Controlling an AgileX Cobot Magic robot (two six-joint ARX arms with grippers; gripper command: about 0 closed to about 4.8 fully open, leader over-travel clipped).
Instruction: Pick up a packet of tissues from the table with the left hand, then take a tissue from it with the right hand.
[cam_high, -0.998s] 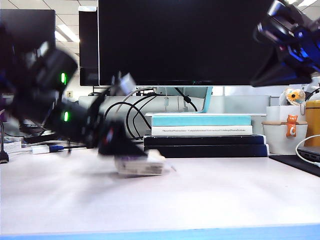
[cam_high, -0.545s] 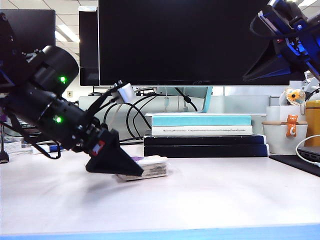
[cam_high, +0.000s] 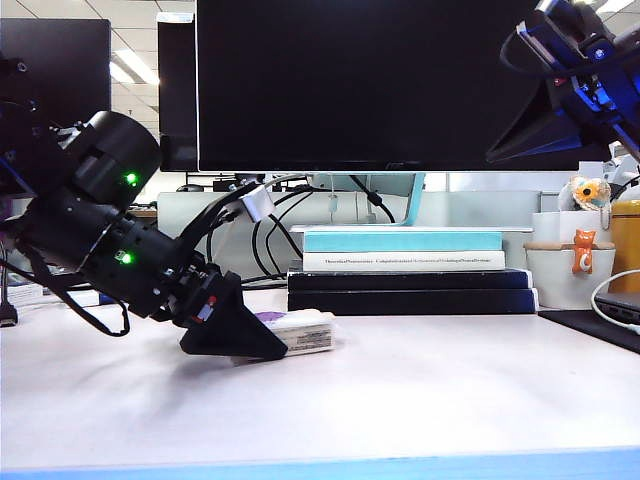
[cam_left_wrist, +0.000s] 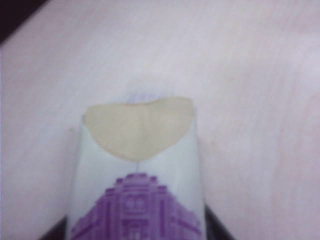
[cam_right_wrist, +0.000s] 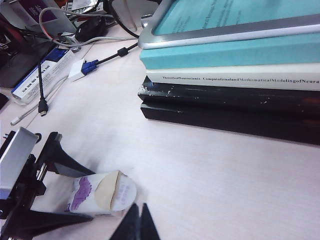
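The packet of tissues (cam_high: 304, 333) lies on the table (cam_high: 430, 400), white with a purple patch (cam_left_wrist: 136, 210). A cream tissue (cam_left_wrist: 137, 127) shows through its open mouth. My left gripper (cam_high: 240, 338) leans down from the left. Its jaws are at both long sides of the packet (cam_right_wrist: 100, 192), closing but not yet shut on it. In the right wrist view one left finger (cam_right_wrist: 65, 161) lies on each side of the pack. My right gripper (cam_high: 545, 120) hangs high at the upper right, well away. Its tips (cam_right_wrist: 138, 220) are shut with nothing between them.
A stack of books (cam_high: 405, 265) stands just behind the packet, under a large dark monitor (cam_high: 360, 80). Cables and a blue plug (cam_right_wrist: 87, 66) lie at the back left. White cups (cam_high: 570, 270) and a dark mat (cam_high: 600, 328) are on the right.
The left arm was blurred in motion and has steadied, its gripper settling lower around the packet, which has shifted slightly right. The right gripper moved a little at first, then held still.
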